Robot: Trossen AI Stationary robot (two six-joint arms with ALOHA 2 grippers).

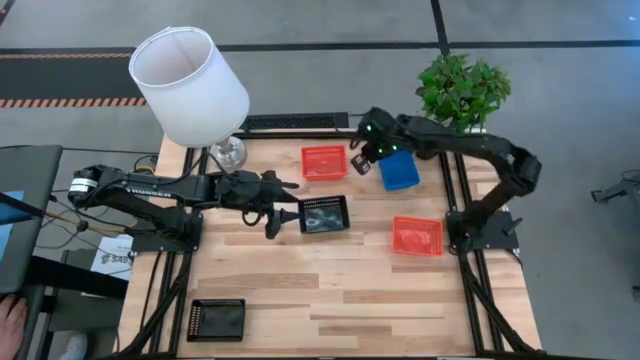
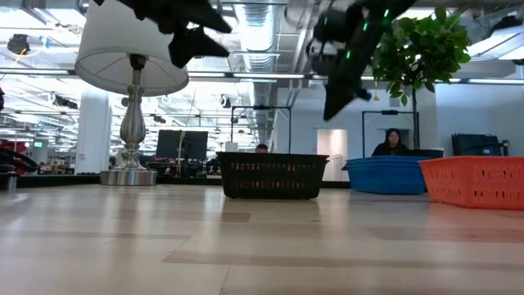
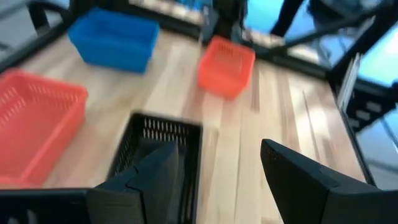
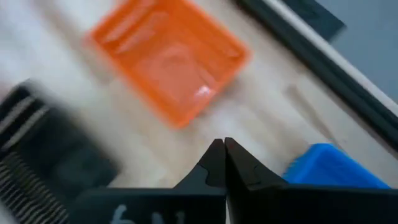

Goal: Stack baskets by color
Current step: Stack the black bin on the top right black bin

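While both arms hang above the far half of the table, I read the scene from my left. The left gripper (image 1: 283, 212) has its fingers spread and grasps nothing; the black basket (image 1: 325, 215) sits just ahead of its fingertips, near wall facing them. A second black basket (image 1: 216, 319) lies well behind that gripper, near the front edge. Beside the arm stands the lamp (image 1: 190, 85), which I judge the main thing to avoid on any lift.

Further right, a red-orange basket (image 1: 323, 162) lies just left of the right gripper (image 1: 362, 160), whose fingers are pressed together on nothing. The blue basket (image 1: 399, 171) sits just beyond it on its other side, and another red-orange basket (image 1: 417, 236) lies nearer the front by the right arm's base. The potted plant (image 1: 462, 90) stands behind that arm.

These mesh trays look light and thin-walled, likely to flex and slide on the wood, so I would pinch one rim wall, not span the tray. The middle and front of the table (image 1: 350, 300) offer open room for carrying.
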